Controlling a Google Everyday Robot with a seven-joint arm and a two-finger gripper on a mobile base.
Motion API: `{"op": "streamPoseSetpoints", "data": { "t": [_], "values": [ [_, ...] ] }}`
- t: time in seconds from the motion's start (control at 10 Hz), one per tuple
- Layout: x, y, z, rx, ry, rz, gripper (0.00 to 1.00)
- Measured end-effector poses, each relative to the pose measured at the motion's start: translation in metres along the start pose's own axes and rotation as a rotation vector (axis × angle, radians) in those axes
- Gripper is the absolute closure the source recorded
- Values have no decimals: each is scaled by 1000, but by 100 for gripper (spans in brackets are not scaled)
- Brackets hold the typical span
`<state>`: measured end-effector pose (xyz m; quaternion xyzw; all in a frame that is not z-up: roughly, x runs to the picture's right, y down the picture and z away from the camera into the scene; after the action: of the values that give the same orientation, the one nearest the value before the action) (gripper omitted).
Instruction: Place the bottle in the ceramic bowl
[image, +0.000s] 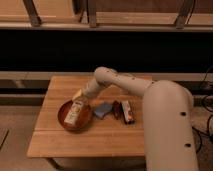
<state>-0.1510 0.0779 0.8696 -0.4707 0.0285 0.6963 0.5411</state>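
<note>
one risk: bottle (74, 112) tips onto the rim
cause: it leans inside the ceramic bowl (64, 121)
gripper (78, 98): bowl's 1 o'clock, grip state cannot be told

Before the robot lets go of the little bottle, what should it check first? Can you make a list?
1. Is the bottle over the ceramic bowl? Ok: it lies within the bowl's rim.
2. Is the gripper at the bottle? Ok: it sits at the bottle's top end, above the bowl's far edge.
3. Is the bottle touching the bowl's bottom? Cannot tell.
4. Is the bowl fully on the wooden table? Ok: it sits inside the table's left part, away from the edges.
5. Are nearby things out of the way? Ok: the blue item and the black-red package lie to the bowl's right, outside it.
</note>
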Motion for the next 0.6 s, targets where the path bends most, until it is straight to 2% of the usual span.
{"op": "streamPoseSetpoints", "data": {
  "t": [0.3, 0.6],
  "values": [
    [0, 0, 0, 0, 0, 0, 23],
    [0, 0, 0, 0, -1, 1, 20]
  ]
}}
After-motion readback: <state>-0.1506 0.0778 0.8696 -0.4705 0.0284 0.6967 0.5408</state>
